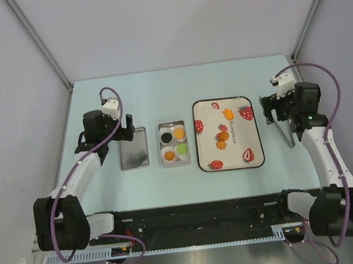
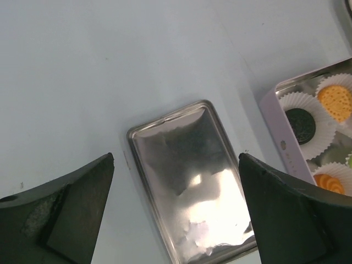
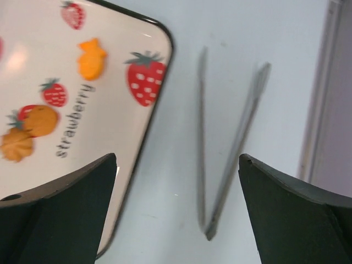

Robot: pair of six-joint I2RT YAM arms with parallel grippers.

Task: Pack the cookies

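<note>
— Start with the big things. What is on the table (image 1: 158, 89)?

— The strawberry-print tray (image 1: 231, 156) sits right of centre. Left of it stands a small open tin (image 1: 170, 124). Further left its lid (image 1: 133, 148) lies flat, apart from the tin.

— And the claws?

— The left gripper (image 2: 176, 162) hangs over the lid with its jaws spread wide, holding nothing. The right gripper (image 3: 177, 159) is at the far right, jaws also wide. It is above metal tongs (image 3: 207, 228) that lie on the table just right of the tray, and neither finger touches them.

— And the small things?

— In the tin, each in a white paper cup (image 2: 291, 102), are four. The black cookie (image 1: 166, 136) is far left, an orange cookie (image 1: 178, 132) far right, a second orange cookie (image 1: 170, 155) near left, and the green cookie (image 1: 181, 149) near right. Two more golden cookies (image 1: 223, 136) lie touching each other near the middle of the tray.
</note>
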